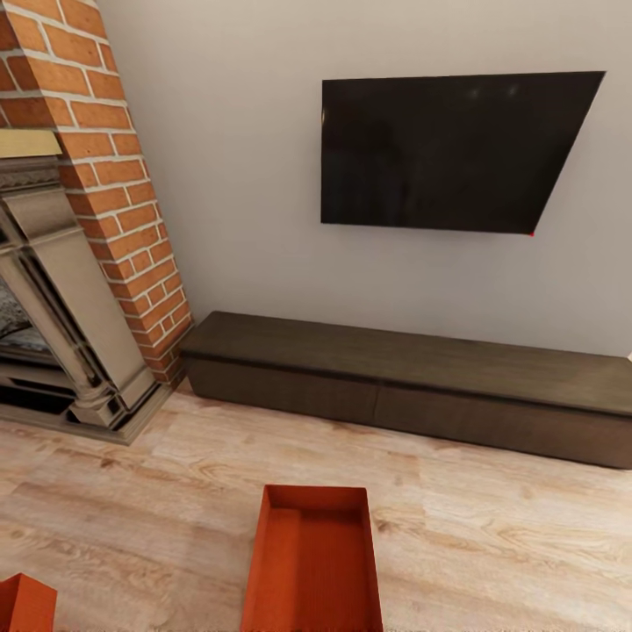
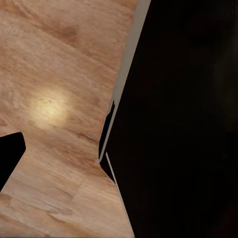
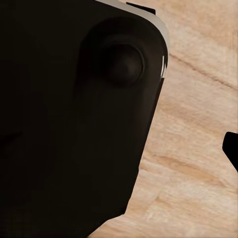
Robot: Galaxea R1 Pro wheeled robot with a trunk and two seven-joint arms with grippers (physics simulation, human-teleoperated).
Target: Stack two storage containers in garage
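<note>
Neither pincer's state can be told: each wrist camera looks past a big black body part down at the plank floor (image 2: 54,104), with just a dark sliver at the frame edge, so the arms seem tucked low while the robot lines itself up. Just ahead on the planks lies one bin (image 1: 314,562), open top up, squarely in front, likely the first pick. The second bin (image 1: 25,604) pokes in at far left. Beyond them stand the cabinet (image 1: 412,373), TV (image 1: 443,149) and fireplace (image 1: 96,175).

Even soft light, head view wide-angle skewed; bright glare patch on plank floor (image 2: 47,106); wrist views blurry.
</note>
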